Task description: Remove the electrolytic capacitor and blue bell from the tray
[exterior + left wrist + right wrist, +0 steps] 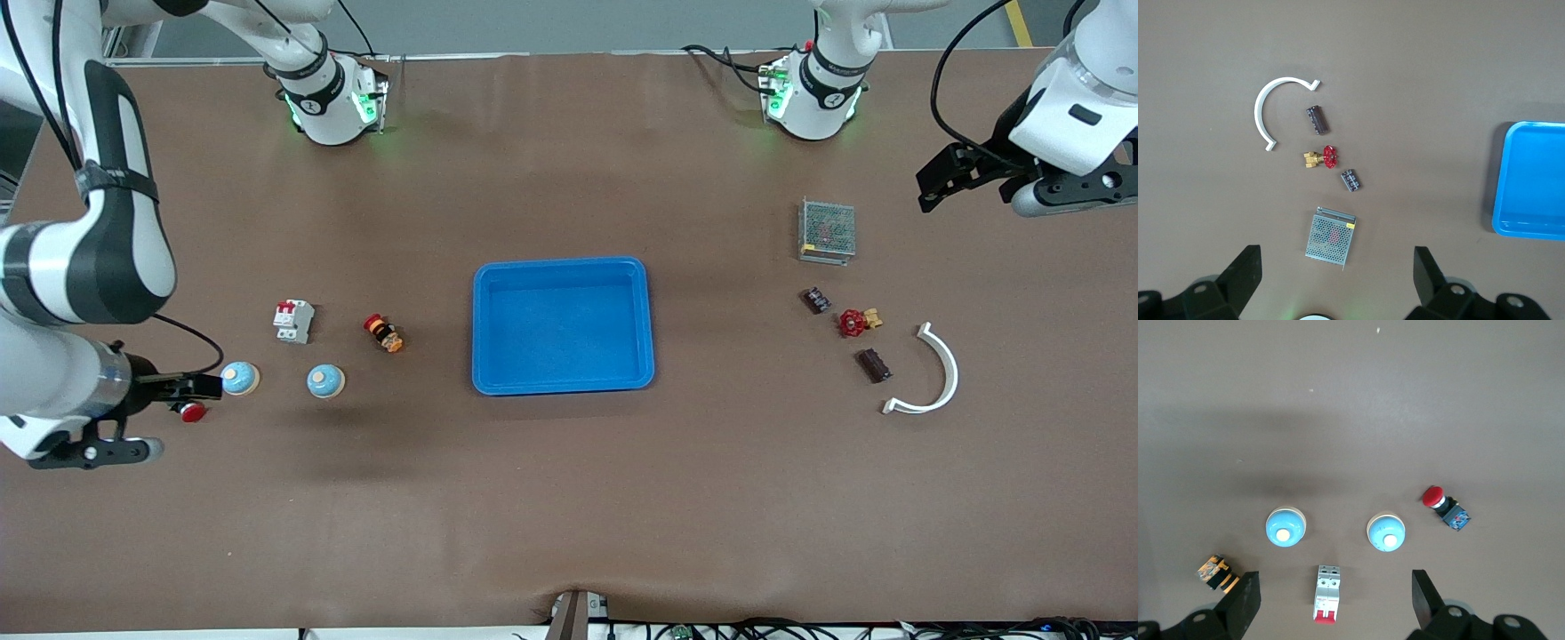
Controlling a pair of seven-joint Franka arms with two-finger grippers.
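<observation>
Shallow bright blue plastic tray: empty. Left claw, right claw: both released, hovering. Risk: grabbing already-removed dark cylindrical capacitors or blue dome bells.

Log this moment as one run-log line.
tray: empty | blue bells: on table, right arm's end | left claw: open, over mesh box | right claw: open, over bells

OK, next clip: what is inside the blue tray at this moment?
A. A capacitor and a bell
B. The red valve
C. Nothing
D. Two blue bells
C: the tray shows only its bare blue floor, while both blue bells sit on the table toward the right arm's end and the two dark capacitors lie toward the left arm's end.
</observation>
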